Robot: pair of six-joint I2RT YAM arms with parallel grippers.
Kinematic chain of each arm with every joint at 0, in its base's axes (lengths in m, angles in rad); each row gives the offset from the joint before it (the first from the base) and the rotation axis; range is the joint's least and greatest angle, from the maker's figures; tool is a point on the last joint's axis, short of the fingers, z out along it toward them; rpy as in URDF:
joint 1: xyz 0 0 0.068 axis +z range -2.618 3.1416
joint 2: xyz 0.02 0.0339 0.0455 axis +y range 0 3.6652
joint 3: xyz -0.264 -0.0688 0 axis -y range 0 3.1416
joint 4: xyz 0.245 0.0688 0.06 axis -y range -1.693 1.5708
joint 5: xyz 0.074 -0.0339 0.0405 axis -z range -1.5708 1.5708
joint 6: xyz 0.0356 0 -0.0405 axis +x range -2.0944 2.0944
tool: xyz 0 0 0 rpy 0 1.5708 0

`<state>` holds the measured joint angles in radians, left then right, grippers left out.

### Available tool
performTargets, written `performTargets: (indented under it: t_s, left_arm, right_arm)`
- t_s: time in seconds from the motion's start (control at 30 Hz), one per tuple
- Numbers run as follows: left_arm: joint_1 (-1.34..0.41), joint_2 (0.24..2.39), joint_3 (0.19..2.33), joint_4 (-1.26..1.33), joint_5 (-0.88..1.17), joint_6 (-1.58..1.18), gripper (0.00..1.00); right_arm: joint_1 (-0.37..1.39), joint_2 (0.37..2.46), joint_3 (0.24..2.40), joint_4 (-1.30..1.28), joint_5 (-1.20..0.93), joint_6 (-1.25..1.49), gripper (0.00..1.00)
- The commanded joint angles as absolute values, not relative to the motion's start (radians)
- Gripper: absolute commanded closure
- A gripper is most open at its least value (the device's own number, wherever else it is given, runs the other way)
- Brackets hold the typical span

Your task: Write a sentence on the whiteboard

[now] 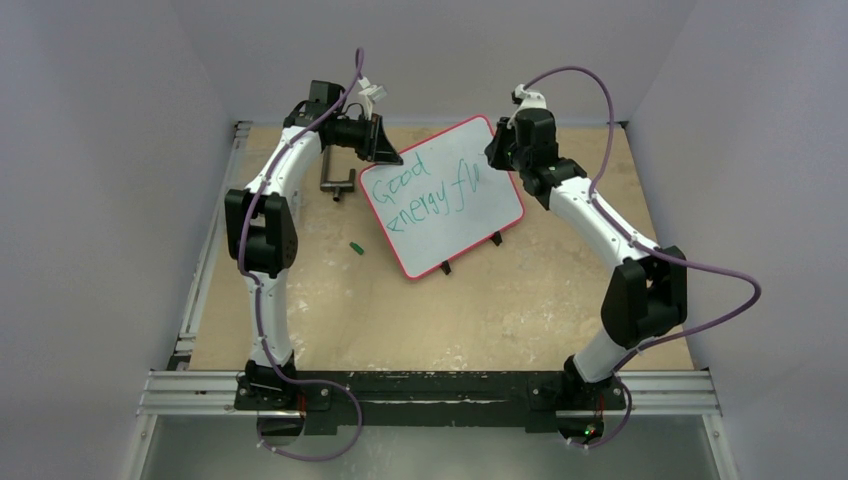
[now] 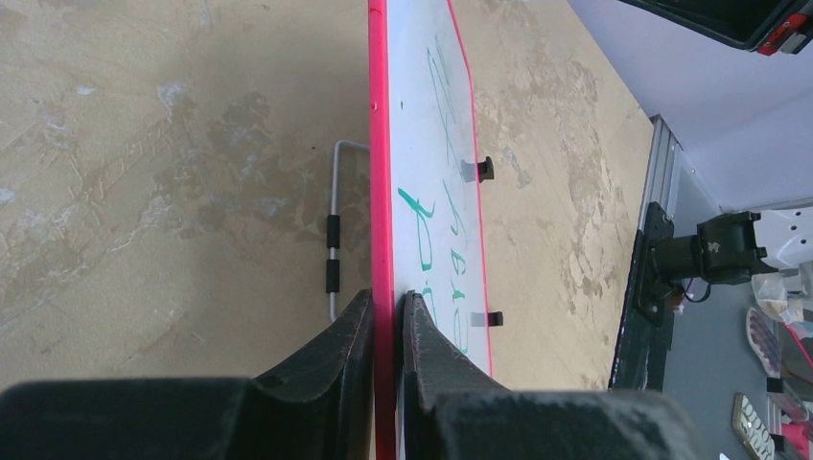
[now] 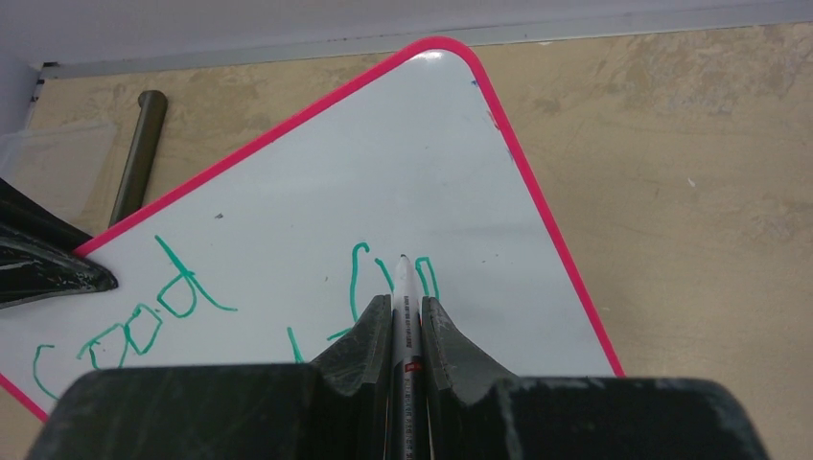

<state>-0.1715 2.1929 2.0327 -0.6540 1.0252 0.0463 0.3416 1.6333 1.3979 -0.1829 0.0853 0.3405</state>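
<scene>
Two grips logged. We see the left gripper (image 2: pixel 386 297) pinching the board (image 2: pixel 410 125) by its edge; the right gripper (image 3: pixel 398 302) clamps a marker (image 3: pixel 402 283), tip at the green sentence (image 1: pixel 425 190).

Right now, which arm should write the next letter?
Right. The right gripper holds the marker, its tip at the unfinished sentence; the left gripper is clamped on the whiteboard frame.

My tally on the table (image 1: pixel 400 320)
I count one whiteboard (image 1: pixel 455 215), two black feet (image 1: pixel 446 268) (image 1: pixel 496 239), two lines of green writing (image 1: pixel 430 200), one marker (image 3: pixel 404 278), one small green piece (image 1: pixel 355 247), one metal bracket (image 1: pixel 338 183), plus a left hand (image 2: pixel 386 307) and right hand (image 3: pixel 398 305).
</scene>
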Motion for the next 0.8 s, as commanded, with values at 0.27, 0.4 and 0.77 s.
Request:
performTargets:
  t_s: [0.27,0.4,0.77]
  left_arm:
    - [-0.181,2.125,2.037,-0.623,1.051,0.114,1.00]
    - [-0.180,2.125,2.037,-0.625,1.051,0.114,1.00]
    - [-0.181,2.124,2.036,-0.625,1.051,0.114,1.00]
  right_arm:
    - [0.330,1.693,1.439,-0.140,0.097,0.357,1.00]
    - [0.330,1.715,1.444,-0.138,0.094,0.359,1.00]
    - [0.327,1.711,1.384,-0.138,0.111,0.355,1.00]
